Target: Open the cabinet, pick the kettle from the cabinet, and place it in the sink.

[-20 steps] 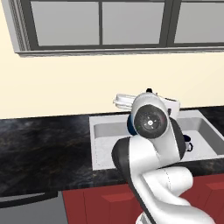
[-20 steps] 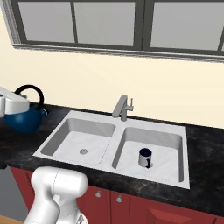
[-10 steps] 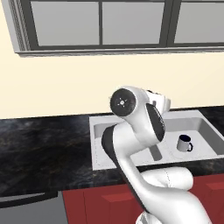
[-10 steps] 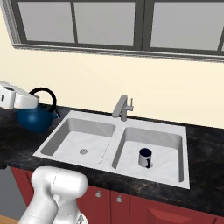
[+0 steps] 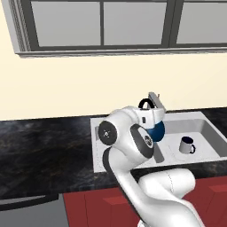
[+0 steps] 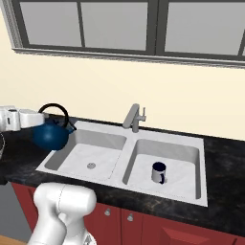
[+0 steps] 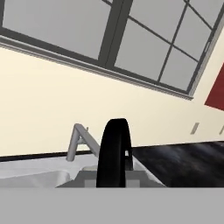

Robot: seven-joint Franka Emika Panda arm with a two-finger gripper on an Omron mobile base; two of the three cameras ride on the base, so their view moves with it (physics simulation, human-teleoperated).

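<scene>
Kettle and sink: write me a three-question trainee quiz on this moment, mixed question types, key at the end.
1. True or false: the kettle is resting on the floor of the sink.
2. Multiple choice: the mug stands in which basin, seen from the right base view? A) left basin B) right basin C) on the counter
3. Short answer: by what part does the tool hold the kettle?

Key:
1. False. It hangs in the air at the sink's left edge, carried by the tool.
2. B.
3. By its black arched handle, with the jaws shut on it.
</scene>
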